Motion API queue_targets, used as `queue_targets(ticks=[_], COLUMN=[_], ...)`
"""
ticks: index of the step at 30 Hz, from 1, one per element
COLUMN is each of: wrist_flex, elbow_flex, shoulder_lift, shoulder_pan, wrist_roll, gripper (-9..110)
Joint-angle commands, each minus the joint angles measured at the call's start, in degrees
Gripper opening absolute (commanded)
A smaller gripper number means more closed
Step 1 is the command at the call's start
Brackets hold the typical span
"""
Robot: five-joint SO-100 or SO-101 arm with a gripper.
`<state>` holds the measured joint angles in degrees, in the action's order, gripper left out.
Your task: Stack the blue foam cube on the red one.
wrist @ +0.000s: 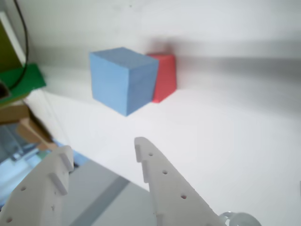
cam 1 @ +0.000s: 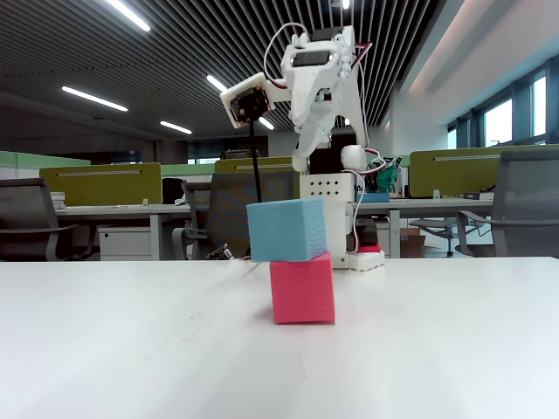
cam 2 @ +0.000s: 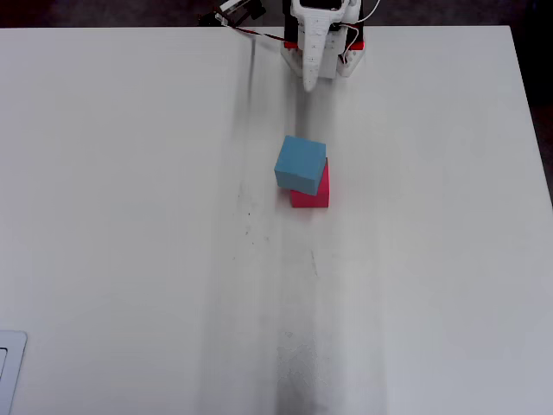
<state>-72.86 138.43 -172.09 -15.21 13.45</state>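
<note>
The blue foam cube [cam 1: 286,230] rests on top of the red one [cam 1: 302,288], shifted to the left and overhanging it in the fixed view. From overhead the blue cube [cam 2: 300,164] is turned slightly and covers most of the red cube [cam 2: 316,198]. In the wrist view the blue cube [wrist: 123,80] stands in front of the red cube [wrist: 165,75]. My gripper [wrist: 102,147] is open with nothing between its fingers, well back from the stack. It hangs raised near the arm's base [cam 1: 301,160], at the table's far edge [cam 2: 309,82].
The white table [cam 2: 130,216] spreads wide around the stack. The arm's base [cam 2: 346,52] sits at the far edge, with cables beside it. A green object [wrist: 23,80] and a black cable lie past the table edge at the left of the wrist view. Office chairs [cam 1: 524,209] stand behind.
</note>
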Motion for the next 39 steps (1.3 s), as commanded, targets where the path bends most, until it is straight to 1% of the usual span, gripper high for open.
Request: queue_targets(ticks=[1, 3, 23, 39], wrist_flex=[5.36, 7.47, 7.38, 9.84], elbow_flex=[3.34, 5.36, 14.24, 20.57], shoulder_lift=[-2.64, -4.22, -8.7, -10.37], shoulder_pan=[-0.44, -0.09, -1.58, -1.76], wrist_roll=[-0.35, -0.35, -0.35, 0.0], gripper=[15, 15, 15, 15])
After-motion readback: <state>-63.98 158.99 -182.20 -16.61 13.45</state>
